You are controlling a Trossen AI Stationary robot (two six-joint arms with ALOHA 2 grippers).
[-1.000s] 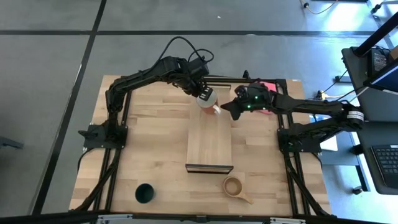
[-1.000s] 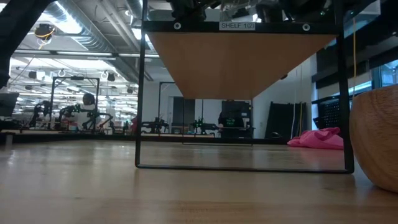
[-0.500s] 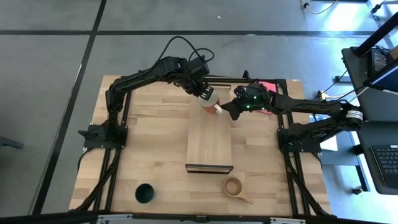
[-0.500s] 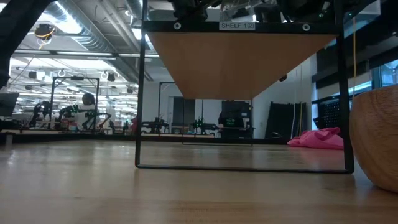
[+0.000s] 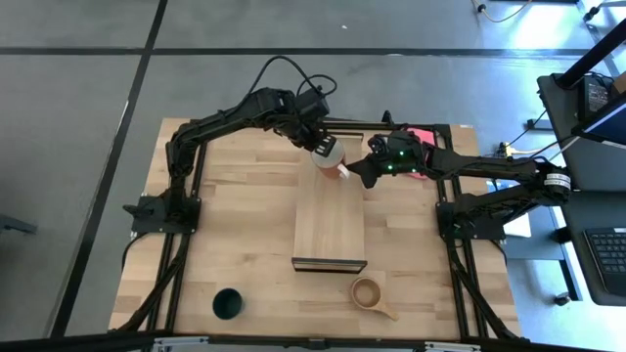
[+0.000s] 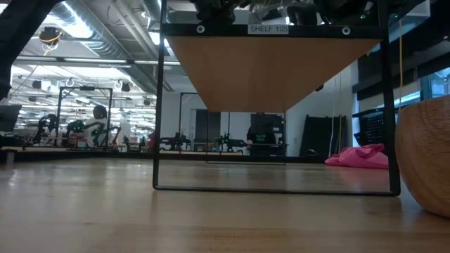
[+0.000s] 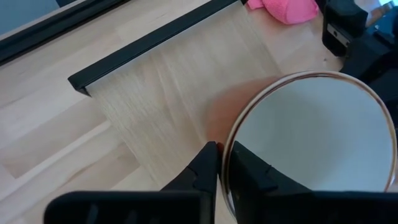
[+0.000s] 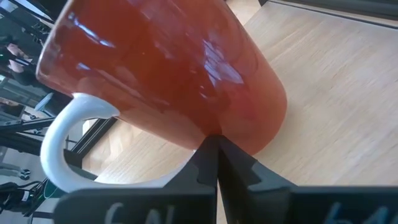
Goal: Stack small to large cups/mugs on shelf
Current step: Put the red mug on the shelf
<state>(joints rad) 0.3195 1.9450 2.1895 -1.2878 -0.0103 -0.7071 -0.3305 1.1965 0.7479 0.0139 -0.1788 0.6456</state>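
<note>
Red-orange mug (image 5: 330,161) tilted over shelf (image 5: 330,235) far end, handle twd right pincer (image 5: 358,174).

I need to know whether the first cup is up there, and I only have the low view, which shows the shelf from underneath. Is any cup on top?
Observer: The red-orange mug is over the far end of the shelf, and the left claw is pinching its rim.
Operator: And the right arm?
Observer: The right claw is at the mug's side, near the white handle, with its fingers together.
Operator: Where is the green one?
Observer: The dark green cup stands on the tabletop near its front left corner, apart from the shelf.
</note>
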